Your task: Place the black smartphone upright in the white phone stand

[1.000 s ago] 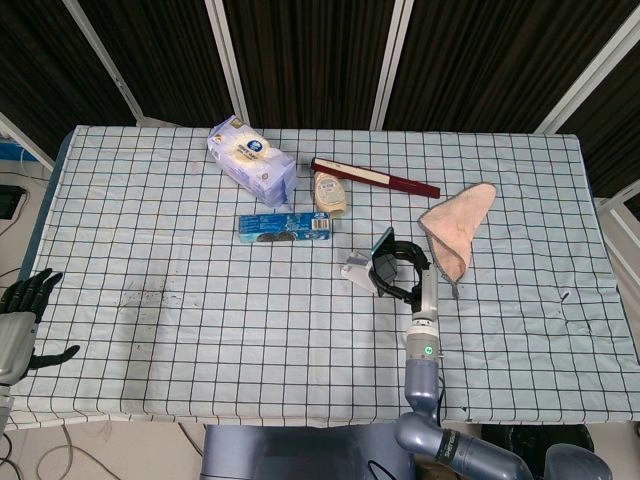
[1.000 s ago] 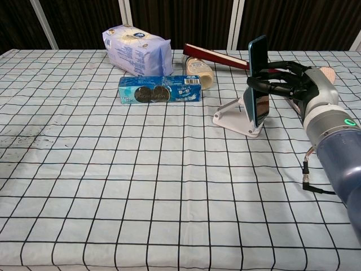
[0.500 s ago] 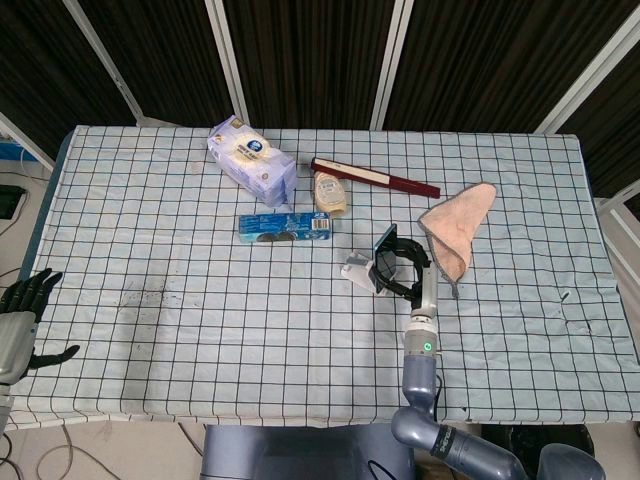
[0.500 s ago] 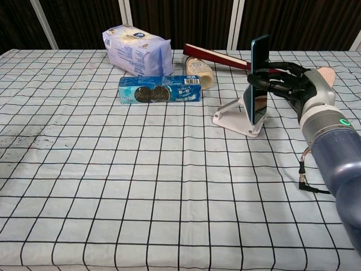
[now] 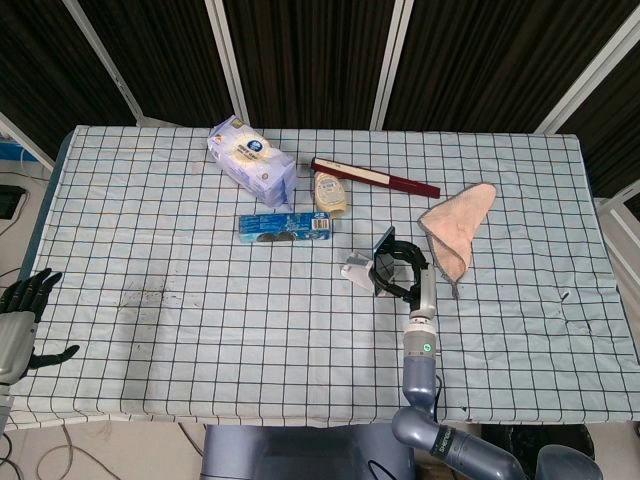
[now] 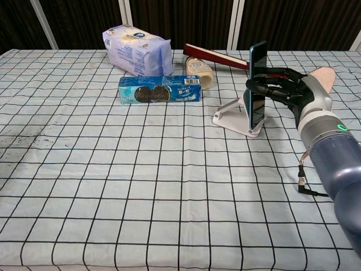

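Note:
The black smartphone (image 6: 257, 84) stands upright and nearly edge-on, its lower end in the white phone stand (image 6: 232, 118). My right hand (image 6: 289, 88) reaches in from the right and grips the phone around its middle with dark fingers (image 6: 265, 84). In the head view the phone (image 5: 383, 260) rises just right of the stand (image 5: 356, 268), with the right hand (image 5: 407, 270) to the right of it. My left hand (image 5: 20, 312) hangs off the table's left edge, fingers apart and holding nothing.
Behind the stand lie a blue cookie box (image 6: 160, 89), a white-blue tissue pack (image 6: 137, 49), a beige bottle (image 6: 199, 71) and a dark red flat box (image 6: 215, 56). A pink cloth (image 5: 456, 228) lies to the right. A cable plug (image 6: 303, 184) rests near my right forearm.
The phone has sunk a little lower into the stand and turned more edge-on to the chest view. My right hand still grips it and has shifted slightly. The left hand has stayed put.

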Controlling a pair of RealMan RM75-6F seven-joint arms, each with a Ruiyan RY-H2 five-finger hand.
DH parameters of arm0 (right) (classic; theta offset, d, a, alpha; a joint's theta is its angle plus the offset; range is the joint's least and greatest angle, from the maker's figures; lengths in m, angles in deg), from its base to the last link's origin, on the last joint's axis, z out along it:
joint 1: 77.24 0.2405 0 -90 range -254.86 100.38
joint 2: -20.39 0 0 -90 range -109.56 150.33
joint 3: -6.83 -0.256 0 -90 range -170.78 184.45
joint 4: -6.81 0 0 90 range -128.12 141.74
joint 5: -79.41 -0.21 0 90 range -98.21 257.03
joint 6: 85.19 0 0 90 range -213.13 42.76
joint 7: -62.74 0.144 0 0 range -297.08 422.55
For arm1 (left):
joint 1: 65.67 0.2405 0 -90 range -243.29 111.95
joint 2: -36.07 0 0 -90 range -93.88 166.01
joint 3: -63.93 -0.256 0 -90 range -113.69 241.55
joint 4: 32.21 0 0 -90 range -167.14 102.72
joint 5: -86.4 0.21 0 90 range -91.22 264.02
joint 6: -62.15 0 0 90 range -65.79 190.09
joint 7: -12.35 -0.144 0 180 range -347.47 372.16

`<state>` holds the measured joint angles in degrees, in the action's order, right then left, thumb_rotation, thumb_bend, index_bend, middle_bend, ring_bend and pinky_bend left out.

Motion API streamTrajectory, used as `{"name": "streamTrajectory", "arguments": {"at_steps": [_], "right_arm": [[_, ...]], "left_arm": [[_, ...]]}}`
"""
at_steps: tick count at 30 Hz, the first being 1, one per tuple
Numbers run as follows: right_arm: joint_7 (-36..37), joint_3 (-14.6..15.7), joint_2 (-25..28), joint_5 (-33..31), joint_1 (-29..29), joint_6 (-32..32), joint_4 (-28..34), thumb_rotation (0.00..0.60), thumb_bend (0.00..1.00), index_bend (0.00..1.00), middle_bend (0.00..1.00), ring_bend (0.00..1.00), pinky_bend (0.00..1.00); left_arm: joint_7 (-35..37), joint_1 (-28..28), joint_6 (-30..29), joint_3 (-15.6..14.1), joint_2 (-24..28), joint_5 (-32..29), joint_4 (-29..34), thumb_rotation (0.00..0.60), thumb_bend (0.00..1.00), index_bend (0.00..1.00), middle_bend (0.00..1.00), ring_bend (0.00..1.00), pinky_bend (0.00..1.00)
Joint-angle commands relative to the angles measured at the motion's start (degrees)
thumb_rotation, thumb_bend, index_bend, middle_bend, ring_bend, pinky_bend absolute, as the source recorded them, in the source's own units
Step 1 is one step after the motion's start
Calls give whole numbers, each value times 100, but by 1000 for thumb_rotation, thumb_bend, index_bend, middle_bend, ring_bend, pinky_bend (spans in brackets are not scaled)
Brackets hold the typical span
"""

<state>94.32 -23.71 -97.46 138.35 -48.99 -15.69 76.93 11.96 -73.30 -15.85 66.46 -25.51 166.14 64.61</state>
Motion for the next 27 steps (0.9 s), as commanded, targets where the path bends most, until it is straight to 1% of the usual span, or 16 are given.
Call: {"name": "streamTrajectory", "arguments": {"at_steps": [1, 27], "right_arm": [[19, 11, -16, 19, 0, -21, -30, 600, 548, 606, 508, 460, 174], [386, 53, -171, 351, 68, -50, -470, 600, 548, 606, 498, 449, 174]], "left_arm": [[5, 0, -4, 3, 0, 0, 1, 600, 0, 0, 0, 0, 0], [39, -2, 1, 11, 11, -11, -10, 600, 0, 0, 0, 0, 0]]}}
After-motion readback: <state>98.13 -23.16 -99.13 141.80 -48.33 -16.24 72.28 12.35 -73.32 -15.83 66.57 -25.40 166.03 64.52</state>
